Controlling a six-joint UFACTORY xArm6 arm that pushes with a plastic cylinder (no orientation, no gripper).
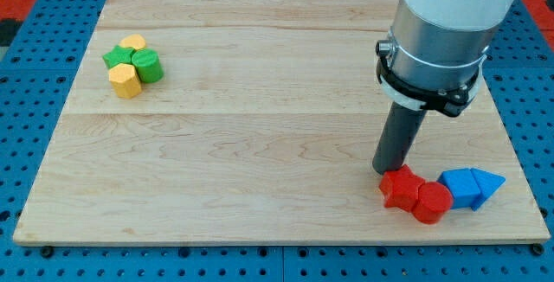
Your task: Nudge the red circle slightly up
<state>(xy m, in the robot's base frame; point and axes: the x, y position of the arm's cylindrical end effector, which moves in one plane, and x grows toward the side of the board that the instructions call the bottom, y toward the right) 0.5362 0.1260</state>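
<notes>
Tip of dark rod [387,170], no jaws to open or close, touching red star-shaped block [401,187] above-left of red circular block [432,201] near wooden board [260,100] bottom-right edge: risk of shoving star instead, displacing circle sideways toward blue blocks [470,187].

My tip [387,170] beside red star [401,187]

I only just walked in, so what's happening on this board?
My tip rests at the upper left edge of the red star, which touches the red circle. Two blue blocks sit just to the right. A green and yellow cluster lies far off at the view's upper left.
</notes>
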